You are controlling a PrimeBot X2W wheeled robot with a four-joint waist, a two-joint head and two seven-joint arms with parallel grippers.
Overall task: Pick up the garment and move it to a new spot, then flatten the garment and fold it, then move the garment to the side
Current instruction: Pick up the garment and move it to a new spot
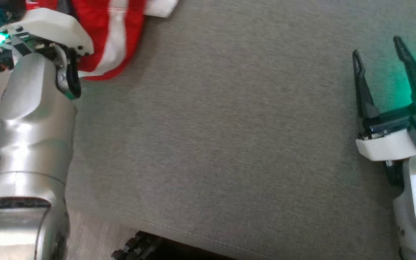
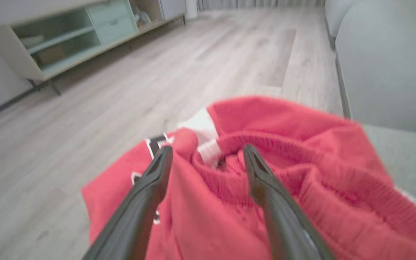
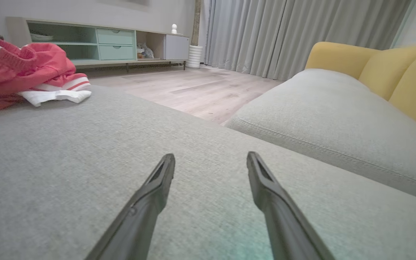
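The garment is red with white stripes and lies crumpled at the far left corner of the grey seat cushion. In the left wrist view, my left gripper is open right over the garment, its two fingers astride a bunched fold of the ribbed waistband. My left wrist housing covers part of the cloth in the head view. My right gripper is open at the right side of the cushion, far from the garment, with nothing between its fingers. The right wrist view shows the right gripper low over bare fabric, the garment at far left.
My silver left forearm runs along the cushion's left edge over wooden floor. A low cabinet stands by the wall. A second grey cushion and yellow backrest lie to the right. A dark part sits below the front edge.
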